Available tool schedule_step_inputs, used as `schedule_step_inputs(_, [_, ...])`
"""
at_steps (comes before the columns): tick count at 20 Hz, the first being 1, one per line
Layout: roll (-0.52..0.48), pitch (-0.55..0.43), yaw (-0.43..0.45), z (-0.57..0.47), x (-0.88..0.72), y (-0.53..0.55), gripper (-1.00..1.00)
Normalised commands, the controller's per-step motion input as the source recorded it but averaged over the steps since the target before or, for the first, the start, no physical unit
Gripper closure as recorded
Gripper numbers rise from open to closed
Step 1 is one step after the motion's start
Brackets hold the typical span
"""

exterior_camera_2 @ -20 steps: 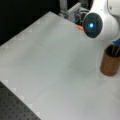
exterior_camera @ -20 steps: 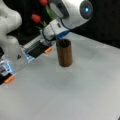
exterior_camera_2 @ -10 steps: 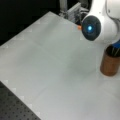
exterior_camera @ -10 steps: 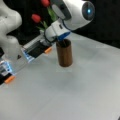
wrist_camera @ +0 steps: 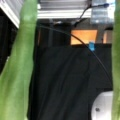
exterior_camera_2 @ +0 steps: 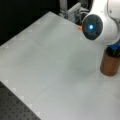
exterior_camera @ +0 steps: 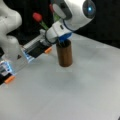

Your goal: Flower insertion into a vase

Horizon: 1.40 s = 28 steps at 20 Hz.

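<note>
Both front views show the vase (exterior_camera: 64,54) standing upright on the white desk (exterior_camera: 75,92), at a front view's right (exterior_camera_2: 110,65). The gripper (exterior_camera: 63,40) hangs directly over the mouth of the vase; whether it is apart or together, I cannot tell. A red flower (exterior_camera: 37,17) rises behind it. Wrist view shows two green stems (wrist_camera: 18,65) close to the lens.
</note>
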Motion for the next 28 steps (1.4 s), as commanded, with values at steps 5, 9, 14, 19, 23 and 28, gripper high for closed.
schedule_step_inputs(5, [-0.243,-0.473,0.104,0.34,0.28,-0.05,-1.00])
schedule_step_inputs(9, [-0.162,-0.910,0.103,0.30,0.04,-0.23,-1.00])
schedule_step_inputs(14, [-0.063,-0.903,0.138,0.03,-0.20,-0.39,-1.00])
schedule_step_inputs(19, [0.008,-0.626,0.130,-0.15,-0.14,-0.49,-1.00])
schedule_step_inputs(23, [0.052,-0.373,0.152,-0.08,0.16,-0.66,-1.00])
schedule_step_inputs(28, [0.035,-0.117,0.109,0.01,0.27,-0.51,-1.00])
